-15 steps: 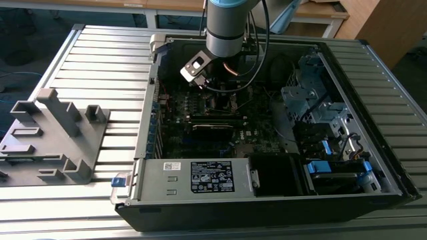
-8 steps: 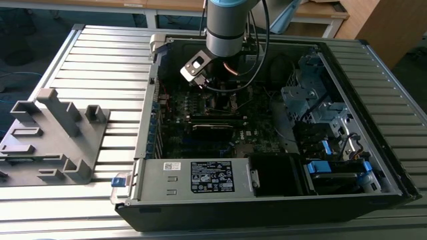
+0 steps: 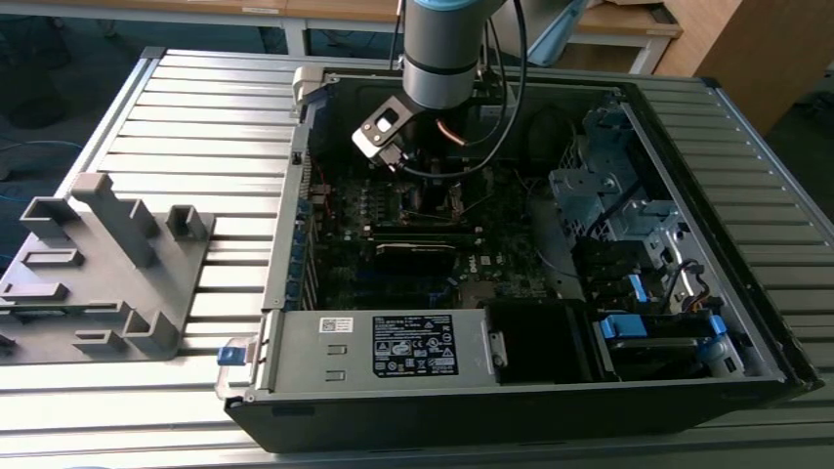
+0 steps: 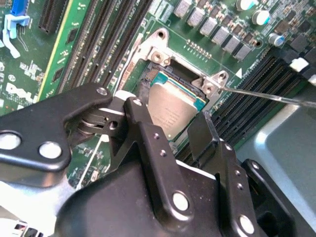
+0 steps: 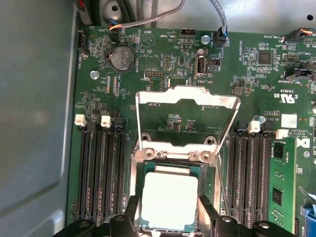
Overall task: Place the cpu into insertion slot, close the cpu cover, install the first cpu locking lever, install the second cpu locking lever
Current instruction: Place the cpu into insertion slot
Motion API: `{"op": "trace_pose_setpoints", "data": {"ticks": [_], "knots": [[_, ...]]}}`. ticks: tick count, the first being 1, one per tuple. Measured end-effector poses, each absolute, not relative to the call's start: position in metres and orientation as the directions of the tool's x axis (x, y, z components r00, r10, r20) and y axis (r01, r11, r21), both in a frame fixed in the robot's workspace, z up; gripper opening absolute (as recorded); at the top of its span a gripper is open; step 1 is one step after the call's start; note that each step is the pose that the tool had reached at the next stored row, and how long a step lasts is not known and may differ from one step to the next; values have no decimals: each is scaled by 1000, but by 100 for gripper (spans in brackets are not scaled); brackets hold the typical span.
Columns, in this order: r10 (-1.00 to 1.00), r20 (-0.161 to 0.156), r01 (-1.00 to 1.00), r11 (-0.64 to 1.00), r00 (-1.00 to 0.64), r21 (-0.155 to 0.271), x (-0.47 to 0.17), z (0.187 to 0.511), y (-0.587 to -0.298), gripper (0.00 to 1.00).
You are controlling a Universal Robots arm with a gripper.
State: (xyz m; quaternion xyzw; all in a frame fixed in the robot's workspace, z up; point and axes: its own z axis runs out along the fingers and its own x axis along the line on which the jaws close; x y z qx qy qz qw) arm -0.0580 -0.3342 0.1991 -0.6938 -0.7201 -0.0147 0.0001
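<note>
The cpu (image 5: 169, 200), a flat square chip with a pale metal top, lies in the insertion slot (image 5: 132, 177), a socket with a silver rim on the green board. In both wrist views my gripper (image 5: 169, 218) straddles it, and a black finger (image 5: 206, 213) presses against each side edge. The second wrist view shows the cpu (image 4: 173, 111) between the fingers (image 4: 148, 136) of my gripper (image 4: 170, 118), inside the slot's rim (image 4: 159, 53). The cpu cover (image 5: 187, 96), a silver frame with a cut-out centre, stands tilted up and open beyond the socket. A thin locking lever (image 4: 266, 95) sticks out sideways.
My arm (image 3: 437, 59) reaches down into an open computer case (image 3: 521, 391) on a slatted metal table. Long black memory slots (image 5: 101, 173) flank the socket on both sides. A grey plastic fixture (image 3: 98, 264) stands at the exterior view's left.
</note>
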Motion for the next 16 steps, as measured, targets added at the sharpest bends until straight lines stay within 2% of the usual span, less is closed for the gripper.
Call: {"op": "trace_pose_setpoints", "data": {"ticks": [16], "knots": [[1000, 20, 1000, -3, 3, 21, -58, 197, -329, 58]]}}
